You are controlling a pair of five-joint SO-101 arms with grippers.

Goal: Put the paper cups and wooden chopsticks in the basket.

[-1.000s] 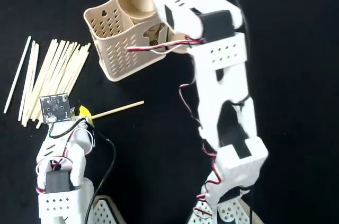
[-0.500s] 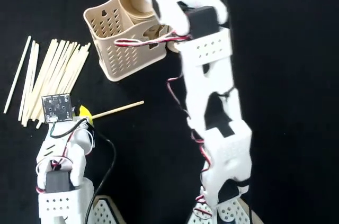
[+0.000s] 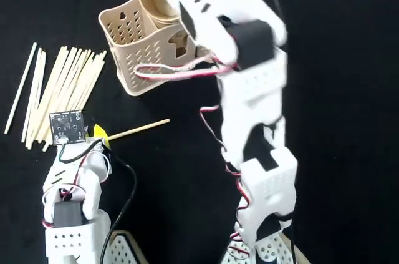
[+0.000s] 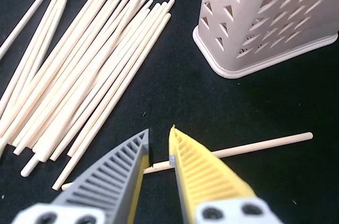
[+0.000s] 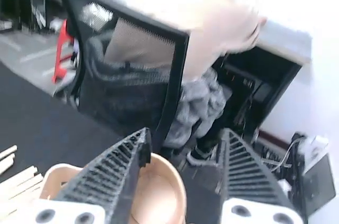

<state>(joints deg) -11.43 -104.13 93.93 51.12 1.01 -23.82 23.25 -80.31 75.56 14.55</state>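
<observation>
Your right pincer (image 5: 184, 135) is half open over the paper cup (image 5: 159, 192) in the basket (image 3: 134, 58) at the worktop's (image 3: 336, 89) far edge. Your left pincer (image 4: 159, 142), narrowly parted, straddles a lone chopstick (image 4: 265, 143) beside the chopstick pile (image 3: 62, 92).

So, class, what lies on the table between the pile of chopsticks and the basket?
Nothing: that stretch of black table is bare. The left wrist view shows it best, with the pile of chopsticks and the basket apart.

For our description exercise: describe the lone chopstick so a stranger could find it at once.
Find the beige basket on the table. Beside the chopstick pile next to it, one chopstick lies alone under the left tool, crosswise to the pile.
</observation>
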